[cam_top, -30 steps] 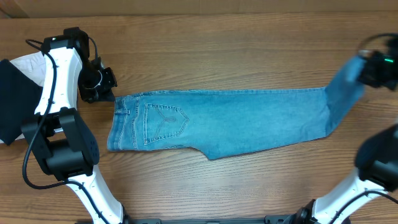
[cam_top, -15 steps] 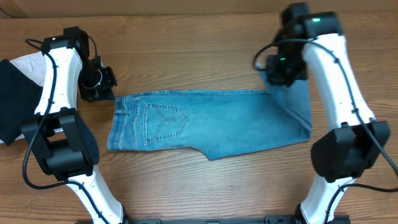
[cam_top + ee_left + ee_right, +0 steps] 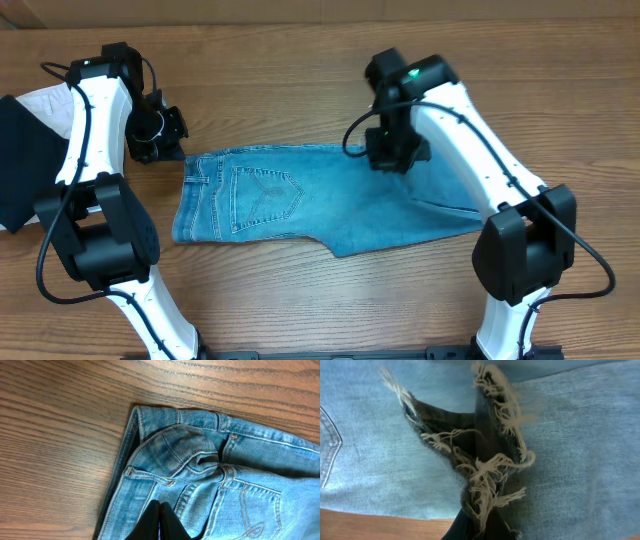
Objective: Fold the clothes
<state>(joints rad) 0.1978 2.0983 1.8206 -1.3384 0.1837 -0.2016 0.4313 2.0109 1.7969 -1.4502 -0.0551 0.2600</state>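
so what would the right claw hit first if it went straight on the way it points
Past the frayed hem it grips, the right claw would probably meet the light blue denim jeans lying below.

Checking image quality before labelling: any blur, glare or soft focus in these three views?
Overhead: evenly lit and sharp, no glare on the table. Left wrist: wood grain and jeans stitching crisp, left end effector a soft dark silhouette. Right wrist: frayed hem slightly soft, denim at right blurred, right end effector dark.
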